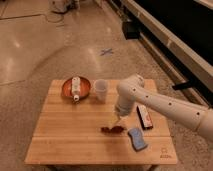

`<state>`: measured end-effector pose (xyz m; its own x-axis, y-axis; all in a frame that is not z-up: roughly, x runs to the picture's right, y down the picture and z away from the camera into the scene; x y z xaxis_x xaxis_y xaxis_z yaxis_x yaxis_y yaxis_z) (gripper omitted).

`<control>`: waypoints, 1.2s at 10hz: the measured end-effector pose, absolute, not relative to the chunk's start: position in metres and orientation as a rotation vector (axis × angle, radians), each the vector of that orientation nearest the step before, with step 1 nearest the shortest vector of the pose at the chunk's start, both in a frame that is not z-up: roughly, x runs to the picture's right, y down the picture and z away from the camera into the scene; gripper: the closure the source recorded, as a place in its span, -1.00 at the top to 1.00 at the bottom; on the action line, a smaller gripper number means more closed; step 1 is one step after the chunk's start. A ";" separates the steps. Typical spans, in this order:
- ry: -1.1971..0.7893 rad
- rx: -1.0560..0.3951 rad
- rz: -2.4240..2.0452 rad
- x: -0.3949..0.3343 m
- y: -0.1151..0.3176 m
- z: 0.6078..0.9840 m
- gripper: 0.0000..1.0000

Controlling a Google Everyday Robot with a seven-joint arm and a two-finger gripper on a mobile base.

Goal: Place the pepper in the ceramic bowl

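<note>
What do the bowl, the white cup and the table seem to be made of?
The bowl: likely glazed ceramic, orange-brown and smooth-looking. The white cup: plain matte white, paper or plastic, unclear. The table: light wood, with plank seams visible. The gripper hangs just above the pepper.
</note>
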<state>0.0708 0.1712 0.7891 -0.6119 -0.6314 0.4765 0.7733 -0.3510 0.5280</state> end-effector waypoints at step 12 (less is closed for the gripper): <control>-0.679 -0.133 -2.186 0.079 0.220 0.830 0.09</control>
<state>0.0786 0.2202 0.8300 -0.6554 -0.6867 0.3145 0.7440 -0.5151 0.4256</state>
